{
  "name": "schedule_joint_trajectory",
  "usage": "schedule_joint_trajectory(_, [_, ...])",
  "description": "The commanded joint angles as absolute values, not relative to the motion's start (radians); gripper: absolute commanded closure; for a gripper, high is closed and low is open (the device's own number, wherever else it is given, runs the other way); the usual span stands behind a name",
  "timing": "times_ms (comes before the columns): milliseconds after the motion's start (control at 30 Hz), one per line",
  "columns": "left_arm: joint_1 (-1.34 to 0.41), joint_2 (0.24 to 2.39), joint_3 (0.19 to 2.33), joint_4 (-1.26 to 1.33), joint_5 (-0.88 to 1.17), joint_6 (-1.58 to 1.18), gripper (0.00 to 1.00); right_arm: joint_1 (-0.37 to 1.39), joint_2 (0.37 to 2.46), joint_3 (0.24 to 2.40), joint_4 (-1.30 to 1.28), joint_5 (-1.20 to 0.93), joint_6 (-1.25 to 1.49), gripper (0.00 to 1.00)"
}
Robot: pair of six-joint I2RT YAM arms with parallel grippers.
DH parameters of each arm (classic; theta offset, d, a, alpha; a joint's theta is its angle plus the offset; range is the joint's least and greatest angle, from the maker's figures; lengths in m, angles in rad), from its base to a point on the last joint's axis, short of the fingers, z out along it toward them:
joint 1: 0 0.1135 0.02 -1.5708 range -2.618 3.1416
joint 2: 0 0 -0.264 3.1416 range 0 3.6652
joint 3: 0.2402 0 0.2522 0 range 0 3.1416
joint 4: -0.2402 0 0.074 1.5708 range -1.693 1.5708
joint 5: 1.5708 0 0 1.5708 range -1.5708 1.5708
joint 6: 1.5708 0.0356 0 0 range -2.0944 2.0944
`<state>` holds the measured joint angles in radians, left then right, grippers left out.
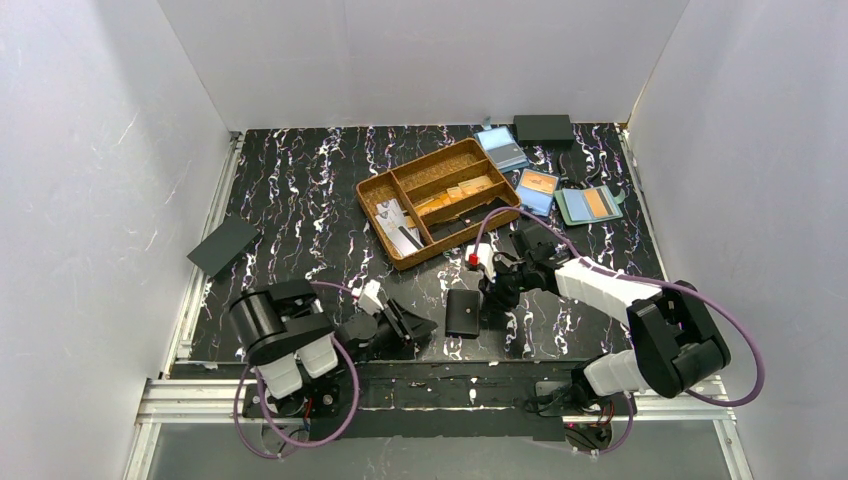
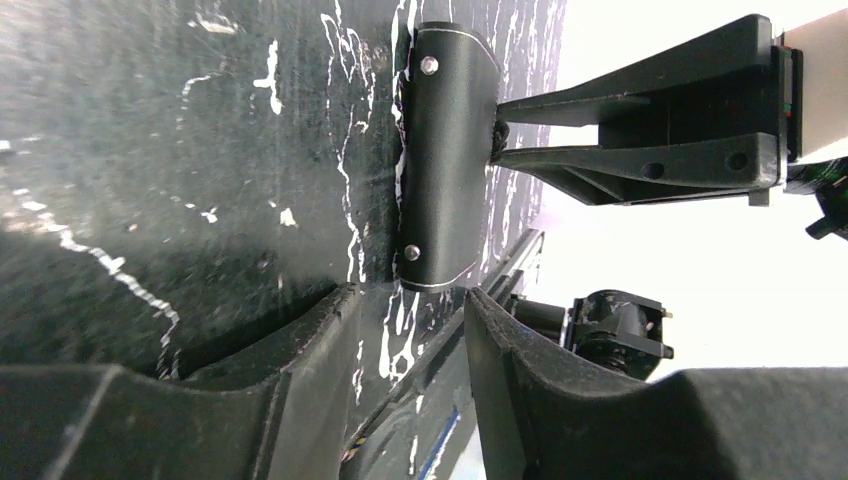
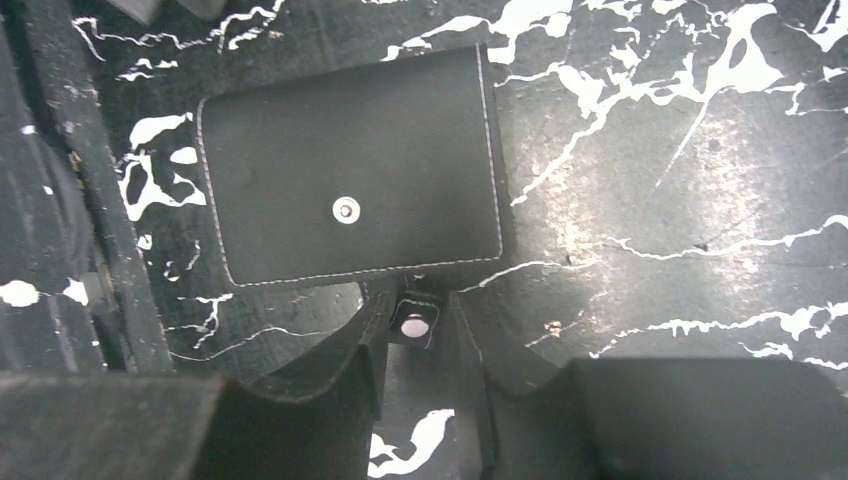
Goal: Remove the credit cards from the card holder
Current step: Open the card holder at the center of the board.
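Observation:
The black card holder [image 1: 462, 312] lies folded flat on the marbled table, between my two grippers. In the right wrist view the card holder [image 3: 350, 180] shows its bare snap stud, and its tab [image 3: 414, 325] hangs loose toward me. My right gripper [image 3: 418, 305] is open, one finger on each side of that tab. It is at the holder's right edge in the top view [image 1: 490, 295]. My left gripper [image 2: 408, 300] is open and empty, just short of the holder's [image 2: 445, 150] near end. No credit cards show; the holder's inside is hidden.
A brown divided tray [image 1: 375, 195] behind the holder contains pale printed cards [image 1: 398, 225] and orange ones. Two blue holders [image 1: 502, 148] [image 1: 538, 190] and a grey-green one [image 1: 590, 205] lie at the back right. Black boxes sit at the back [image 1: 543, 127] and left [image 1: 224, 246].

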<state>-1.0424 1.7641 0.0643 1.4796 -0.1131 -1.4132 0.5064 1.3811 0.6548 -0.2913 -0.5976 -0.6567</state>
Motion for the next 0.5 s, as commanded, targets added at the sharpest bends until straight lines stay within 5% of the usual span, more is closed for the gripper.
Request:
schedule_joint_trajectory(0, [-1.038,1.603,0.019,1.273,-0.181,-1.309,0.58,0.512,1.376,0.695,-0.301,-0.520,-0.662,0.61])
schedule_joint_trajectory(300, [-1.099,0.965,0.209,0.404,-0.328,-1.025,0.43,0.482,1.372,0.708,-0.289,-0.499,-0.619,0.34])
schedule_joint_trajectory(467, [-1.102,0.756,0.199,0.293,-0.384,-0.986,0.02,0.460,1.375,0.738,-0.338,-0.550,-0.626,0.23])
